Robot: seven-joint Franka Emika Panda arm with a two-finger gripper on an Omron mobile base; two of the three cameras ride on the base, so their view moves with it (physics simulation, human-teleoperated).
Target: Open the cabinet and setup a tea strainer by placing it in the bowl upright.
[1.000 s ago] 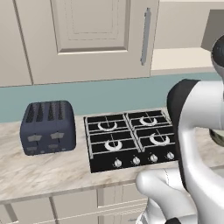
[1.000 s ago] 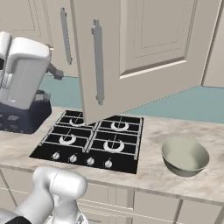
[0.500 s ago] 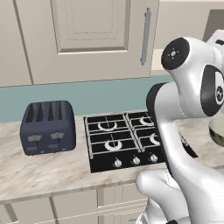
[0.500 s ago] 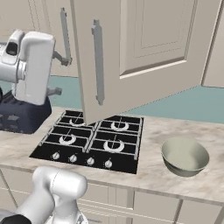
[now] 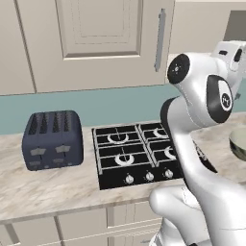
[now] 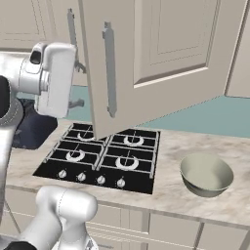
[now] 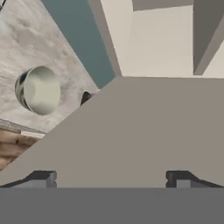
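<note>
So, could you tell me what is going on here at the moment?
A white arm is working on the cabinet above the hob. One door stands swung open over the hob. The hand view looks past the spread jaws at the door's edge and into the pale interior, holding nothing. The bowl sits empty on the counter to the right.
</note>
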